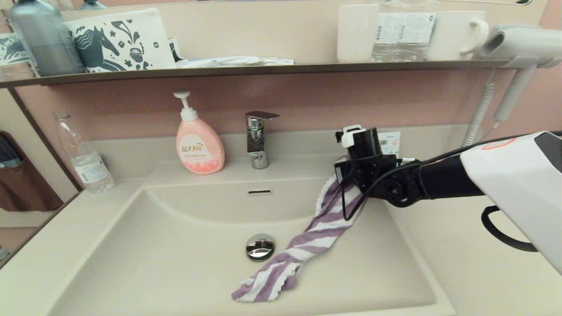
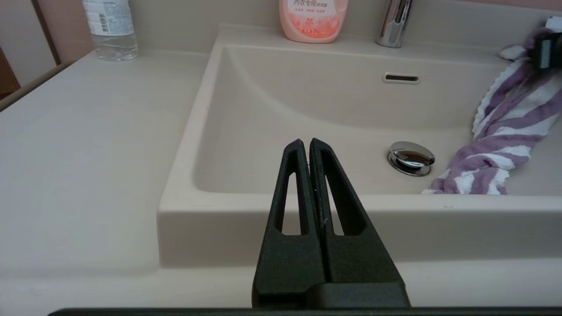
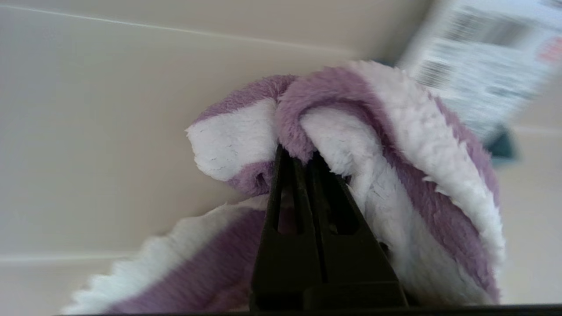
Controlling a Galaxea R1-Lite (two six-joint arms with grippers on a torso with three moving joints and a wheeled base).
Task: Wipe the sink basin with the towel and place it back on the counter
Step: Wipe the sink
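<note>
A purple-and-white striped towel [image 1: 307, 239] hangs from my right gripper [image 3: 296, 153], which is shut on its upper end above the basin's back right corner. The towel's lower end lies on the floor of the cream-beige sink basin [image 1: 175, 259], right of the chrome drain plug [image 1: 260, 246]. In the right wrist view the fluffy towel [image 3: 386, 145] bunches around the black fingers. My left gripper [image 2: 306, 142] is shut on nothing and held in front of the basin's near rim [image 2: 281, 204]. The counter [image 1: 456, 259] spreads on both sides of the basin.
A chrome tap [image 1: 258, 138] and a pink soap pump bottle [image 1: 198, 142] stand behind the basin. A clear water bottle [image 1: 85, 156] stands at the back left of the counter. A dark shelf [image 1: 263, 69] above carries cups, bottles and a pouch; a hair dryer [image 1: 522, 48] hangs right.
</note>
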